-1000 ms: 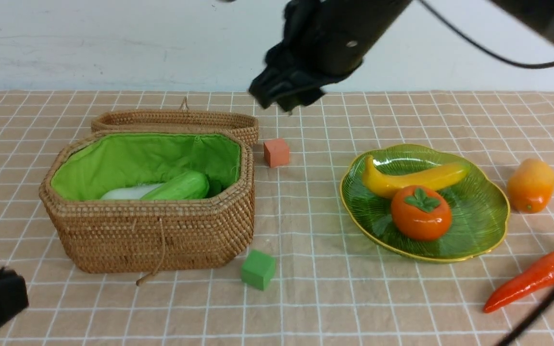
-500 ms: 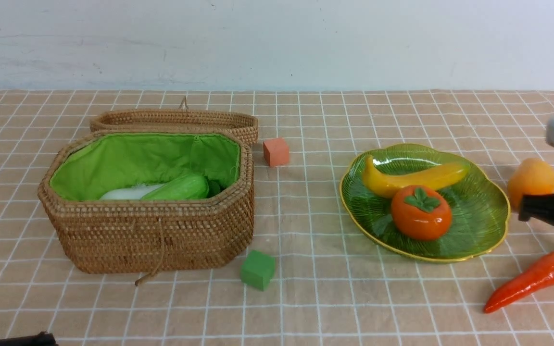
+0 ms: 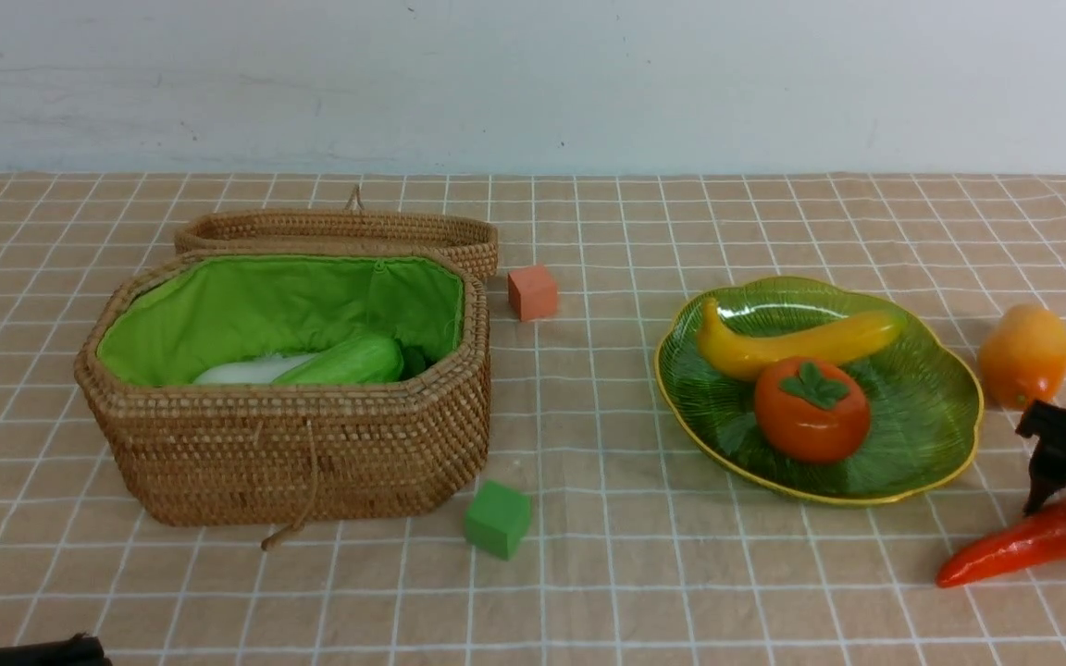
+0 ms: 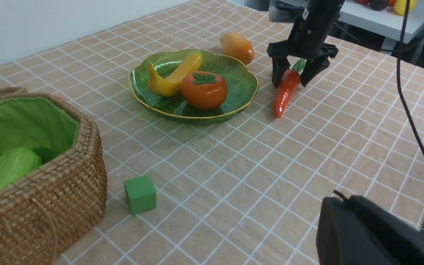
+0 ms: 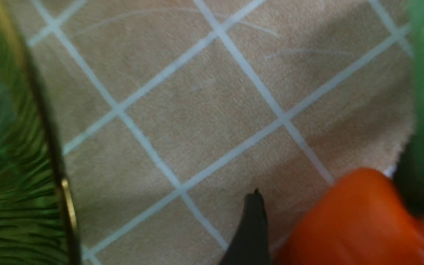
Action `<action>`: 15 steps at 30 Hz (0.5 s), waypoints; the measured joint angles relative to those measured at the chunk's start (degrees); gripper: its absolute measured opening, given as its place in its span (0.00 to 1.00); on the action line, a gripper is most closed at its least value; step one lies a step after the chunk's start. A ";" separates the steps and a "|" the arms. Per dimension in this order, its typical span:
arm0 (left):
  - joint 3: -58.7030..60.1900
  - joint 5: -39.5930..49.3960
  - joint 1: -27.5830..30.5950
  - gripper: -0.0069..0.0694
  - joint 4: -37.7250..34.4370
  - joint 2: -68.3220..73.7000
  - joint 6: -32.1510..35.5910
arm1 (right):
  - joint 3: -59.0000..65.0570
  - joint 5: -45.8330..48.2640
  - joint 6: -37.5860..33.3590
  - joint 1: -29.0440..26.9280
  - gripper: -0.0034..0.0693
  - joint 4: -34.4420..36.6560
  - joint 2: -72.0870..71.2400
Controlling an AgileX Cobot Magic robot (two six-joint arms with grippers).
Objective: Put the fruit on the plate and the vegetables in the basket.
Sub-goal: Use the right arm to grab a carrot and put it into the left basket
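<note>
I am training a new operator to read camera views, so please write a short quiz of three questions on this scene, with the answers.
1. True or false: the mango lies on the plate.
2. The right gripper, jaws open, straddles which thing? A) the carrot B) the green cube C) the orange cube
3. Fill in: the plate holds ____ pieces of fruit.
Key: 1 false, it lies beside the plate; 2 A; 3 two, the banana and the persimmon.

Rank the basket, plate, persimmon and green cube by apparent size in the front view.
1. basket
2. plate
3. persimmon
4. green cube
The cube lies nearer the camera yet still looks smallest.
</note>
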 joint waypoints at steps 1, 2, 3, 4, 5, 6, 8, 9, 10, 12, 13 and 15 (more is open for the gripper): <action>0.00 0.00 0.00 0.09 0.00 0.00 0.00 | -0.05 -0.06 0.00 0.00 0.82 0.12 0.06; 0.00 0.00 0.00 0.09 0.00 0.05 0.00 | -0.55 0.09 -1.79 -0.11 0.77 1.23 0.56; 0.00 -0.05 0.00 0.09 0.00 0.05 0.00 | -0.74 0.10 -2.80 -0.11 0.74 1.50 0.75; 0.00 -0.05 0.00 0.09 0.00 0.05 0.00 | -0.75 0.10 -3.07 -0.17 0.73 1.66 0.78; 0.00 -0.05 0.00 0.09 0.00 0.05 0.00 | -0.87 0.16 -4.69 -0.21 0.69 2.14 0.99; 0.00 -0.05 0.00 0.09 0.00 0.05 0.00 | -0.97 0.31 -6.43 -0.21 0.64 2.97 0.99; 0.00 -0.05 0.00 0.09 0.00 0.05 0.00 | -0.97 0.90 -8.75 -0.21 0.61 4.12 0.86; 0.00 -0.05 0.00 0.09 0.00 0.05 0.00 | -0.97 1.39 -10.11 -0.21 0.61 4.96 0.54; 0.00 -0.05 0.00 0.10 0.00 0.05 0.00 | -0.83 2.73 -11.18 -0.11 0.61 6.66 -0.13; 0.00 -0.05 0.00 0.10 0.00 0.05 -0.08 | -0.52 4.39 -12.33 0.23 0.61 7.51 -1.32; 0.00 0.00 0.00 0.10 0.30 0.05 -0.67 | -0.51 7.80 -13.37 1.13 0.61 7.86 -4.69; 0.00 -0.05 0.00 0.10 1.59 0.05 -2.65 | -2.54 12.39 -13.73 3.44 0.61 8.12 -10.02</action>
